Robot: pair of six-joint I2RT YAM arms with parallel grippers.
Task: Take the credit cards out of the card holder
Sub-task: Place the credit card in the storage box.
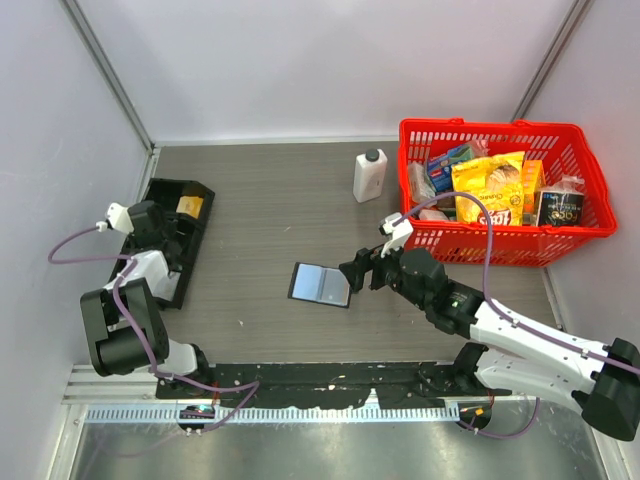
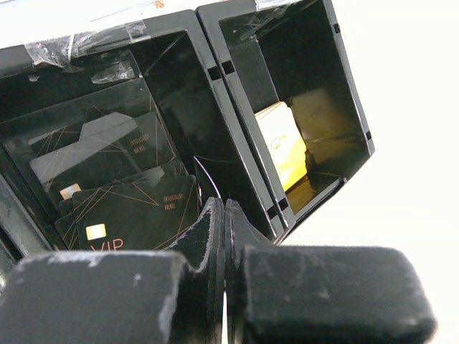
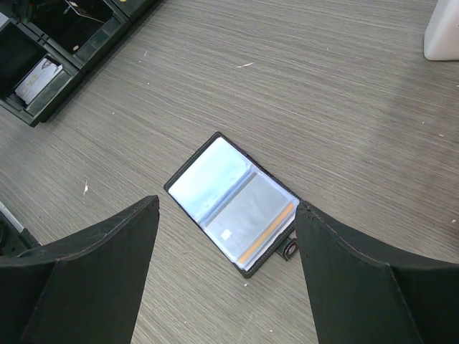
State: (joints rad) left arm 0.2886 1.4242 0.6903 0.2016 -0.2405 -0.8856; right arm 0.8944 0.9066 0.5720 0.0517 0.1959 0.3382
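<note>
The card holder (image 1: 320, 284) lies open and flat on the table, a black bifold (image 3: 233, 204) with clear sleeves and a snap tab at its lower right. A pale credit card (image 3: 251, 218) with a small chip and an orange edge shows in its right sleeve; the left sleeve reflects light blue. My right gripper (image 3: 228, 206) hovers open high above the table, to the right of the holder, touching nothing. My left gripper (image 2: 224, 206) is shut on a thin card over the black tray (image 1: 170, 250), where a yellow card (image 2: 283, 143) stands in one compartment.
Black VIP cards (image 2: 129, 208) fill the tray's neighbouring compartment. A red basket (image 1: 505, 190) of groceries stands at the back right, with a white bottle (image 1: 369, 175) to its left. Side walls close in the table on the left and right.
</note>
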